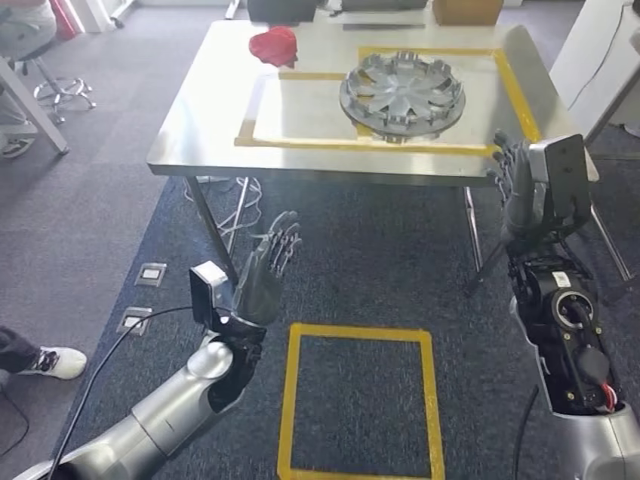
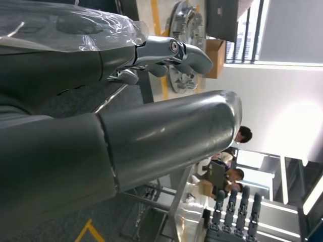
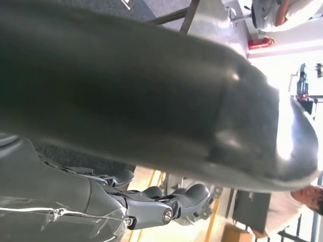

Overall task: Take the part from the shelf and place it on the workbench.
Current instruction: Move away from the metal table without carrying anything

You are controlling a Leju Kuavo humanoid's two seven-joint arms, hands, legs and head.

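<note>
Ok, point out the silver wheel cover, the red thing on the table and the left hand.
Silver wheel cover (image 1: 401,94), head view, on its hub.
Red thing (image 1: 275,44), head view, on its middle.
Left hand (image 1: 266,274), head view, on its palm.

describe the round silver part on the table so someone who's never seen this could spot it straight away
Start at the shiny steel workbench ahead of the robot, marked with a yellow tape rectangle. Inside that rectangle, towards the right, lies the round silver spoked wheel-cover part, flat on the top. Its neighbour, a crumpled red object near the far edge, is smaller and not metallic.
</note>
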